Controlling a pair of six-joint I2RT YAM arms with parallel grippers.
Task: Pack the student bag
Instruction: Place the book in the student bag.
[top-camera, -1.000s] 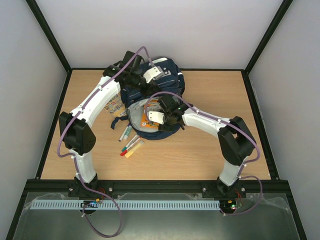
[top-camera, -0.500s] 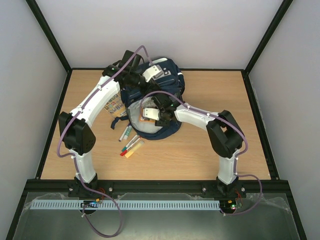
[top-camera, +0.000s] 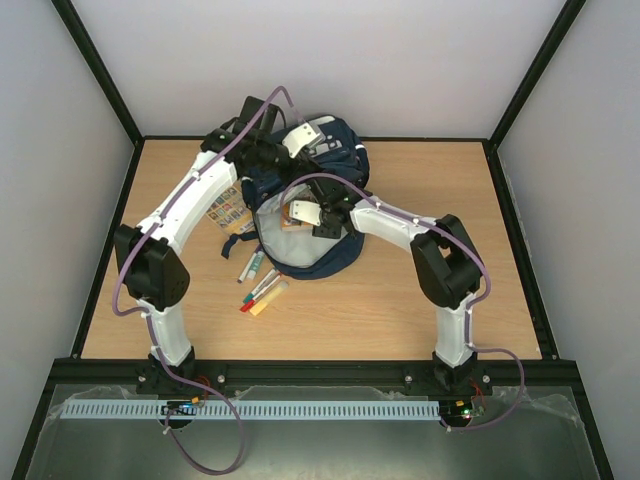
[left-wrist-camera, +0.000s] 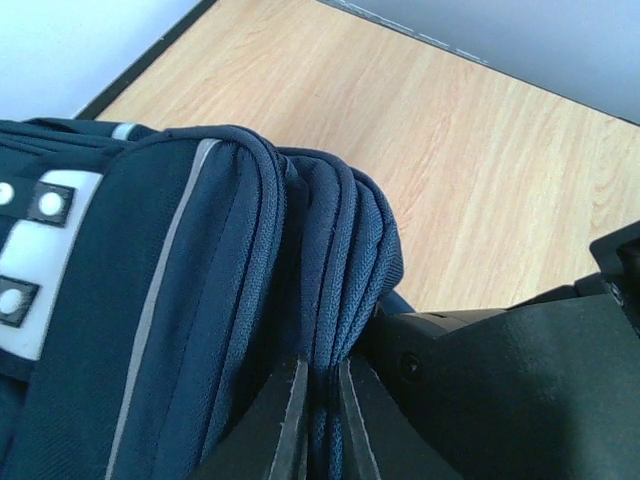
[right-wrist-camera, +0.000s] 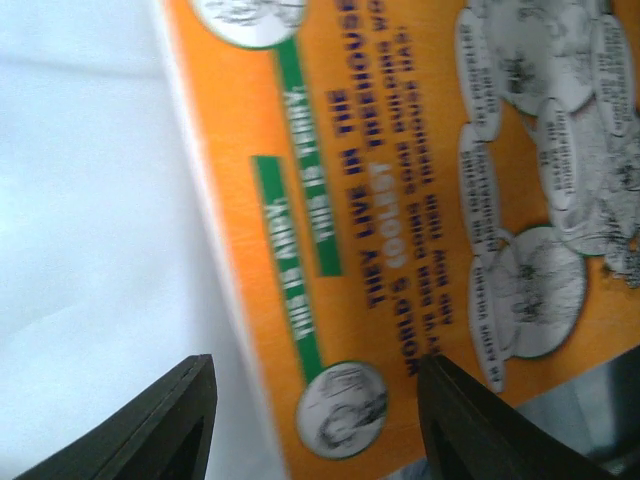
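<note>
Our right gripper, jaws half apart over the orange book, has reached deeper into the student bag at the table's far middle, so we judge the book nearly stowed; our left gripper pinches the rim

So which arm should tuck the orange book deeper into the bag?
Right. The right fingers are open inside the student bag, over the orange book; the left fingers are shut on the bag's edge.

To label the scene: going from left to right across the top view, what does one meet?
Left arm's elbow → colourful printed sheet → student bag → right arm's elbow. The markers are left out: they overlap sheet and bag.
</note>
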